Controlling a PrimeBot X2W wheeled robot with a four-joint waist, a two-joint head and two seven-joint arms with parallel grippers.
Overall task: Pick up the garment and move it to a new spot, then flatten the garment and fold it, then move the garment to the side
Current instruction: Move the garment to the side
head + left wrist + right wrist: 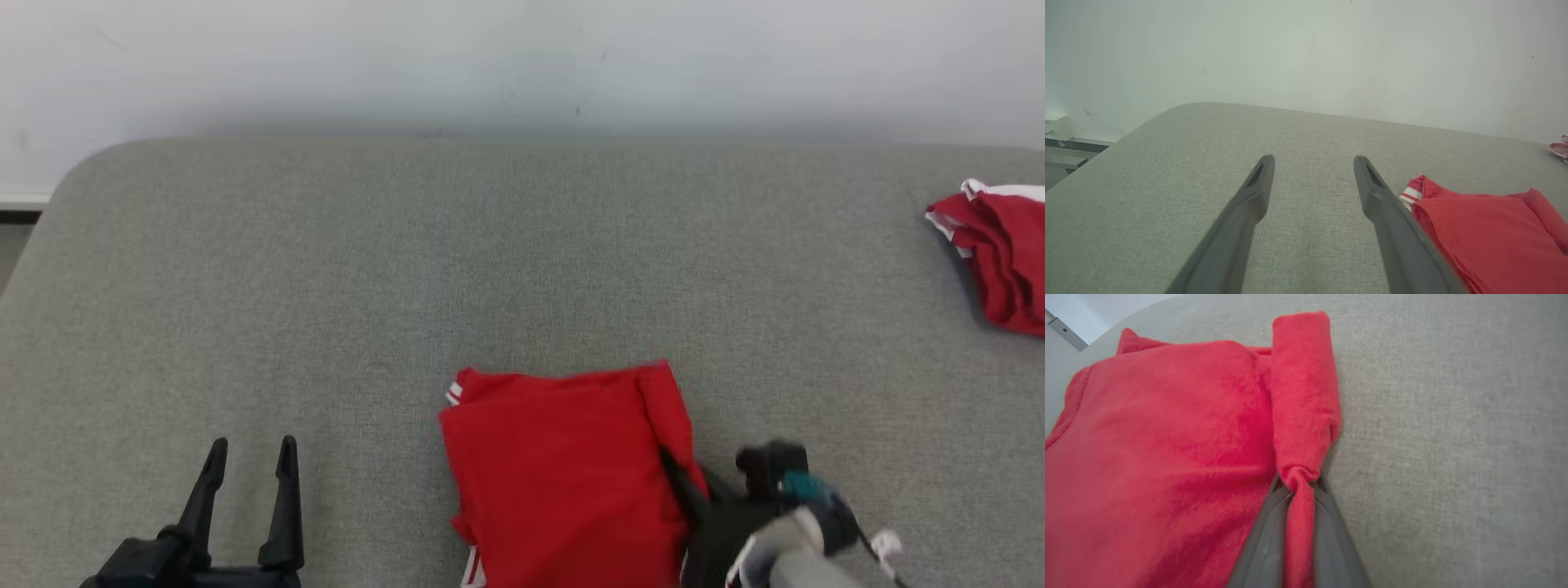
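Head cam: high, looking forward and down on grey table [326, 269]. Wrist cams low, close. All three share the folded red garment [563, 474].

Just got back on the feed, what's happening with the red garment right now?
The right gripper is shut on the right-hand edge of the folded red garment, pinching a bunched strip of cloth between its fingers. The garment lies on the grey table, close to the robot. The left gripper is open and holds nothing, off to the garment's left. A second red and white garment lies at the far right.
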